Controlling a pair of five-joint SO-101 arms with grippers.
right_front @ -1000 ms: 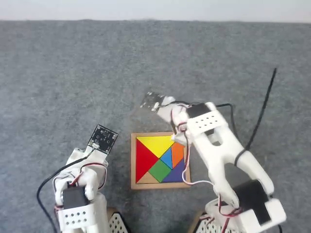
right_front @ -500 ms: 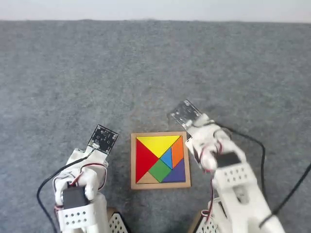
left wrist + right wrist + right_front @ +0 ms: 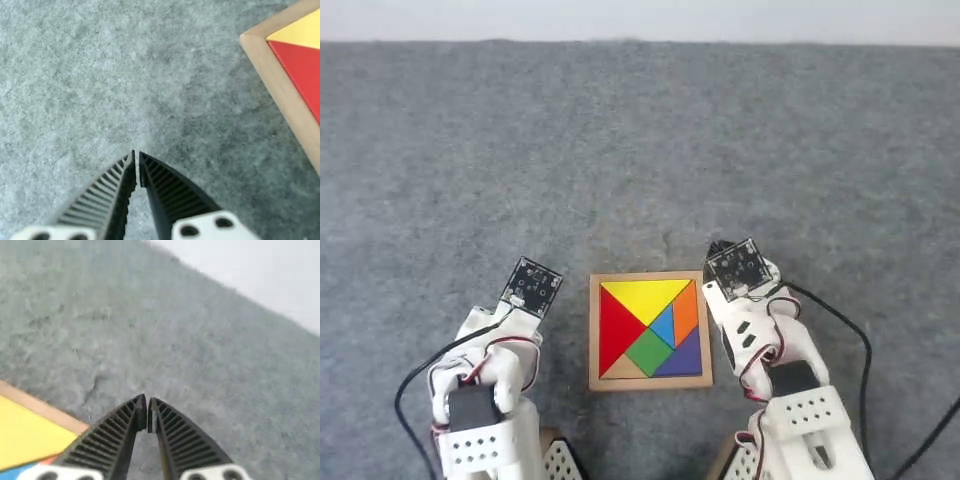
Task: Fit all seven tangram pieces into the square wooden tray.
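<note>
The square wooden tray (image 3: 595, 332) lies on the grey carpet between the two arms. Inside it sit the yellow (image 3: 645, 297), red (image 3: 615, 330), blue (image 3: 663, 325), orange (image 3: 686, 312), green (image 3: 648, 350) and purple (image 3: 686, 352) pieces, plus a pale wood-coloured triangle (image 3: 620, 368) at the near left corner. My left gripper (image 3: 136, 152) is shut and holds nothing, low over the carpet just left of the tray's corner (image 3: 270, 75). My right gripper (image 3: 147, 399) is also shut and holds nothing, beside the tray rim (image 3: 45, 410) off its far right corner.
Grey carpet (image 3: 640, 150) stretches bare beyond the tray to a pale wall at the far edge. The left arm (image 3: 485, 400) and the right arm (image 3: 775, 380) are folded back near the front, flanking the tray.
The right arm has pulled back from above the tray's far right corner and swung to the right, folding down beside the tray. The left arm and the pieces stayed put.
</note>
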